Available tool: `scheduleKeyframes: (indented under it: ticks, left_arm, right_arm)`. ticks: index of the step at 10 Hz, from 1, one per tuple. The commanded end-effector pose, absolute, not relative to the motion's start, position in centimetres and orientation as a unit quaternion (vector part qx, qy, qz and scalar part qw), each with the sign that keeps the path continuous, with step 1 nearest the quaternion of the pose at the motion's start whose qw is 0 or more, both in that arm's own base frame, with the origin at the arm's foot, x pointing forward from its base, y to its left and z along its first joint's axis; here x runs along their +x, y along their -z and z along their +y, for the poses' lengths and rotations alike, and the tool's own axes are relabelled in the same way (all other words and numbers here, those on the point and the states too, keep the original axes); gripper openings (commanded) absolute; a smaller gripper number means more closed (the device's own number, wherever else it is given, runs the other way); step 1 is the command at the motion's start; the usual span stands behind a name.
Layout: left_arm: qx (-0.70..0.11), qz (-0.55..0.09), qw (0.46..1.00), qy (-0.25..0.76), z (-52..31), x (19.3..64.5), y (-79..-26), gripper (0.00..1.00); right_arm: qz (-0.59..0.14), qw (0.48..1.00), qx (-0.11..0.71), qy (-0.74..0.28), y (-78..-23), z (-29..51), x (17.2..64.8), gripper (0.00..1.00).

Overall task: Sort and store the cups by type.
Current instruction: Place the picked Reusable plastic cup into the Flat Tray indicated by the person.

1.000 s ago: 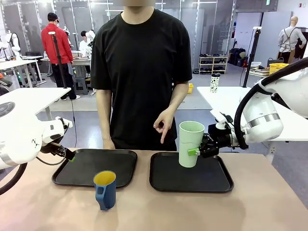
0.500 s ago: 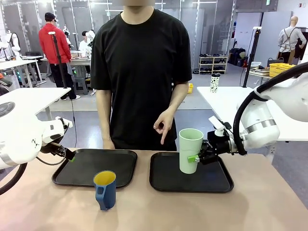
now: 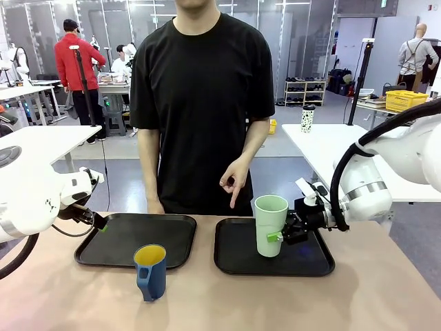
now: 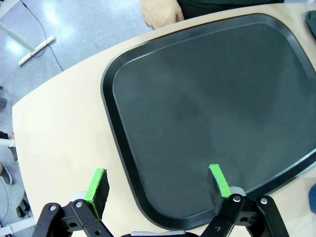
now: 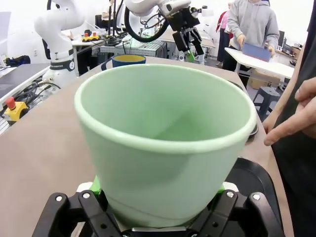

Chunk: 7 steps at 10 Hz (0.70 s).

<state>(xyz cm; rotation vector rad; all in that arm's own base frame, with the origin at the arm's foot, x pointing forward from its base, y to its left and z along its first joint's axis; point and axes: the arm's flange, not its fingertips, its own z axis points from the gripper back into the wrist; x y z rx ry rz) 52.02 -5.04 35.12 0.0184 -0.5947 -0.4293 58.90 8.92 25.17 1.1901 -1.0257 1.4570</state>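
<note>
Right gripper (image 3: 279,236) clamps the green tumbler (image 3: 270,225) low on its wall, centre-right of the front view, at the right tray (image 3: 313,267). Can't tell if the base is seated. Looks rigid, light, smooth and tapered, so it may slip in the pads. It's tall and tippy, so the low grip suits. Left gripper (image 4: 158,185) spread wide, empty, over the left tray (image 4: 197,98) edge. Blue mug (image 3: 150,271) lower left on the table: grab across the body, not the handle.
</note>
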Motion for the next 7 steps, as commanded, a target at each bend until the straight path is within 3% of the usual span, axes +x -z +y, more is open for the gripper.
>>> scheduleKeyframes:
  ticks: [1,7]
  left_arm:
    - [0.011,-0.291,0.933,0.213,-5.1,52.0,-35.3,1.00]
    - [0.011,-0.291,0.933,0.213,-5.1,52.0,-35.3,1.00]
  right_arm:
    - [-0.419,0.480,0.475,-0.607,-24.7,9.4,59.8,0.86]
    - [-0.422,0.481,0.478,-0.602,-22.7,9.3,60.5,0.86]
